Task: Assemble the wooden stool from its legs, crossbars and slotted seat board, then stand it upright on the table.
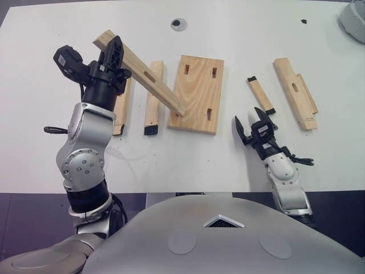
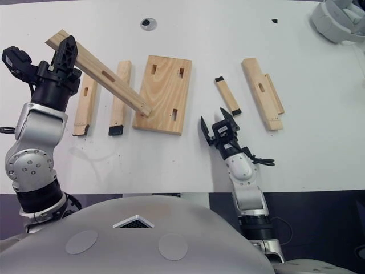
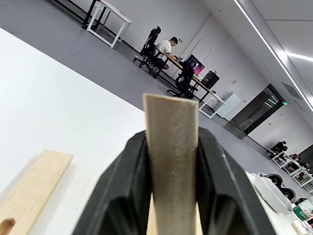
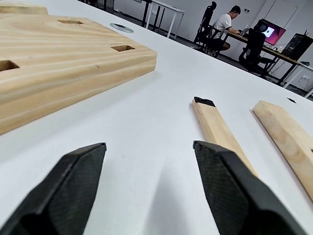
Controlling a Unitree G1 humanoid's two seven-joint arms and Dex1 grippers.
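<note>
Left gripper (image 1: 113, 51) is clenching a pale rectangular wooden leg (image 1: 151, 80)
From the fingers it is slanting down onto the slotted seat board (image 1: 197, 94); right gripper (image 1: 248, 119) is gaping.

A small round disc (image 1: 178, 24), grey with a dark centre, lay flat on the white desk (image 1: 239, 40) toward twelve o'clock, close to the far edge. A tiny black speck (image 1: 304, 21) sat on the desk toward one o'clock, well apart from the disc. At the two o'clock corner stood a pale grey rounded object (image 1: 355, 21), cut off by the frame and too partial to identify. Beyond the desk, a grey floor (image 3: 73, 44) stretched to a white table (image 3: 110, 12) on thin legs, black office chairs (image 3: 152, 39) and a lit monitor (image 3: 198, 63). Long light strips (image 3: 264, 36) ran along the ceiling.
</note>
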